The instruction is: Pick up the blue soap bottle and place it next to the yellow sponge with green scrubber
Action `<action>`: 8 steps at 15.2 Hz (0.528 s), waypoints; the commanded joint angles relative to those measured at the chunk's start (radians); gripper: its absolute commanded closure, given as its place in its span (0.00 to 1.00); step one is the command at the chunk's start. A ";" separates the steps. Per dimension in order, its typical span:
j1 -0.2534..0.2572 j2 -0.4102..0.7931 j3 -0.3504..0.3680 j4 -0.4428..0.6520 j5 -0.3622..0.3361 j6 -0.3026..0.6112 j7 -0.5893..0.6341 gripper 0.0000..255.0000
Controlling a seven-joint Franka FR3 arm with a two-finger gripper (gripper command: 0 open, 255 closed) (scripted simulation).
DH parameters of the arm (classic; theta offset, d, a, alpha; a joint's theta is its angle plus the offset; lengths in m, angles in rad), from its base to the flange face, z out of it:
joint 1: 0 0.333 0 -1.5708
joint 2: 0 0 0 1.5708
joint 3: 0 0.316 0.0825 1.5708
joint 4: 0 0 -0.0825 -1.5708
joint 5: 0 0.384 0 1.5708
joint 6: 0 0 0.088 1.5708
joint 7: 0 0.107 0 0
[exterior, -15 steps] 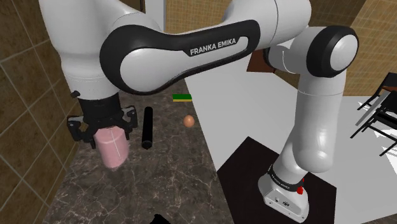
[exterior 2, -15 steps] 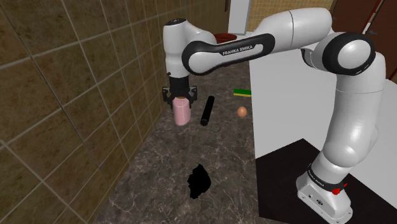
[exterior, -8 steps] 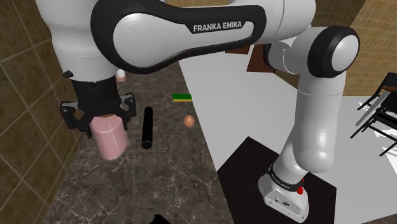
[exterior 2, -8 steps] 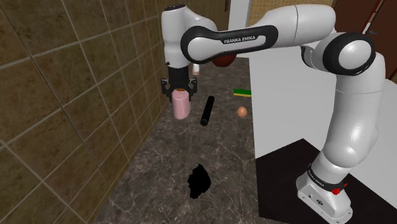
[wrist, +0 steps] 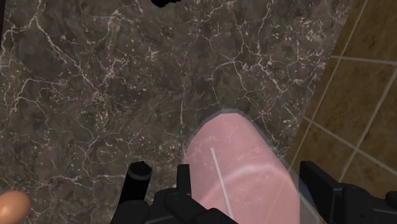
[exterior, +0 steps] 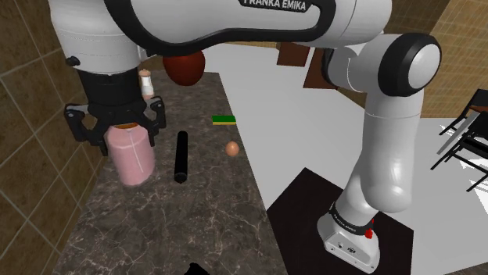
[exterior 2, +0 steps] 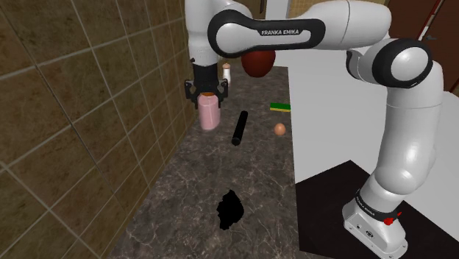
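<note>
soap bottle (exterior: 131,156) (exterior 2: 208,114) (wrist: 242,172): pink and translucent rather than blue, with a rounded body, a pale line down its side and a brownish top at the neck
where: hanging neck-up over the dark marble counter (exterior: 156,226), near the black cylinder (exterior: 181,156) (exterior 2: 239,128) (wrist: 135,181), on the cylinder's tiled-wall side
gripper (exterior: 114,129) (exterior 2: 208,92) (wrist: 248,184): fingers clasp the soap bottle's top from both sides
writing: "FRANKA EMIKA" in white on the arm (exterior: 235,31)
contents of the soap bottle: cannot tell
sponge (exterior: 224,119) (exterior 2: 280,107): yellow with a green layer, past the black cylinder's far end, well apart from the soap bottle
brown egg-shaped thing (exterior: 232,148) (exterior 2: 279,129): near the black cylinder, on the side away from the soap bottle
</note>
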 commanded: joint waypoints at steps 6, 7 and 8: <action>-0.079 -0.060 -0.003 -0.015 0.044 -0.024 -0.079 1.00; -0.110 -0.085 -0.005 -0.044 0.063 -0.011 -0.106 1.00; -0.140 -0.109 -0.008 -0.070 0.081 0.000 -0.134 1.00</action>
